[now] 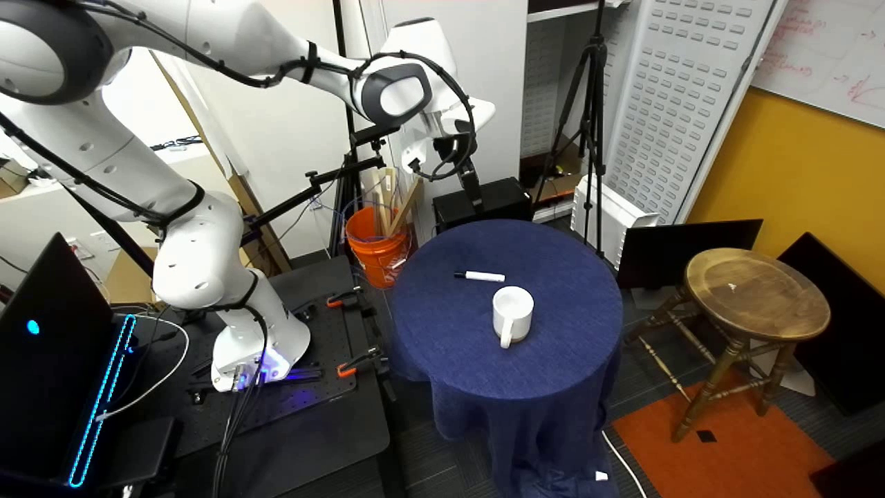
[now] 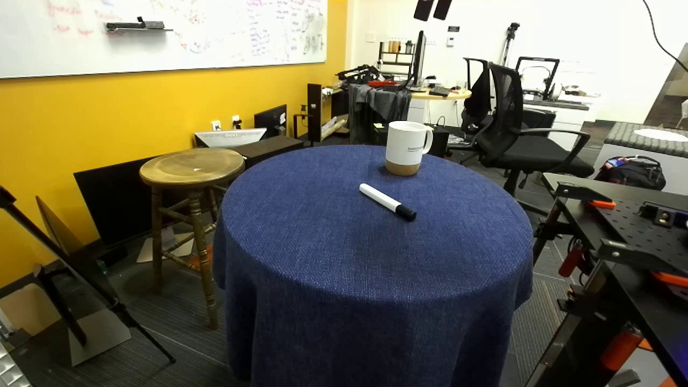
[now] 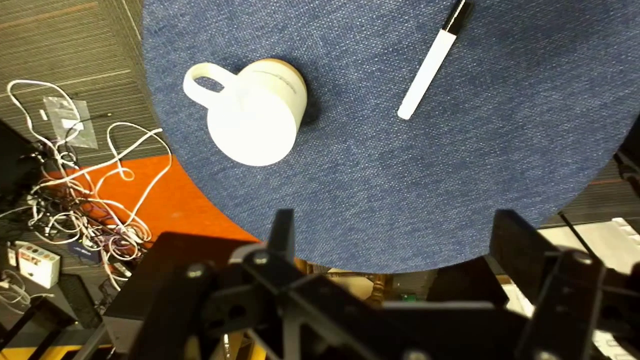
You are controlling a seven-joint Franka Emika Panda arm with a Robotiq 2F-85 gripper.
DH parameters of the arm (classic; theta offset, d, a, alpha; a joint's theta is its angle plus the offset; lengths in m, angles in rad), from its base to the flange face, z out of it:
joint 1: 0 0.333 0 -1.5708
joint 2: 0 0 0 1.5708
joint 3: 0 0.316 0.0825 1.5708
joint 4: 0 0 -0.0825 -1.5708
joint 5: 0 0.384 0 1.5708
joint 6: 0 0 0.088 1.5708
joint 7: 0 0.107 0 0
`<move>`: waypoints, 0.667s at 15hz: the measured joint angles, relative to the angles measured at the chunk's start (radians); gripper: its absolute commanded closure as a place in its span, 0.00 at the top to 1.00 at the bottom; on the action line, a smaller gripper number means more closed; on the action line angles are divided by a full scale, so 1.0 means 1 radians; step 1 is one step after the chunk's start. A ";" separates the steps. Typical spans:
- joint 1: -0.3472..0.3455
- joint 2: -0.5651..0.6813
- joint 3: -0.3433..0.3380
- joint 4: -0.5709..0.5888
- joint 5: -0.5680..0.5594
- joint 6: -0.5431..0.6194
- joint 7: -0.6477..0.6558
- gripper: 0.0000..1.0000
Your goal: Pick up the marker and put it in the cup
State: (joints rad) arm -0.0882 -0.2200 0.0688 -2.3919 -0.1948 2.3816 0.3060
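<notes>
The marker (image 1: 482,276) is a white stick with a black cap, lying flat on the round blue-draped table (image 1: 442,339). It also shows in an exterior view (image 2: 382,199) and at the top of the wrist view (image 3: 428,72). The white cup (image 1: 513,311) stands upright beside it, apart from it; it has a handle and a cork-coloured base (image 2: 406,145). In the wrist view the cup (image 3: 255,120) is left of the marker. My gripper (image 3: 395,215) is open, with nothing between its fingers. It hangs above the table's far edge in an exterior view (image 1: 476,197); fingertips (image 2: 432,9) show at the top elsewhere.
An orange bucket (image 1: 373,252) with wooden sticks stands beside the table. A wooden stool (image 1: 757,294) stands on the other side. A black tripod (image 1: 593,124) and a black box (image 1: 508,197) are behind the table. The robot's black bench (image 1: 332,429) has clamps along its edge.
</notes>
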 measured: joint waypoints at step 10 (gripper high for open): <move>0.021 0.046 0.000 0.000 -0.001 0.002 -0.005 1.00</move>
State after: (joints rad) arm -0.0674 -0.1744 0.0685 -2.3915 -0.1957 2.3833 0.3009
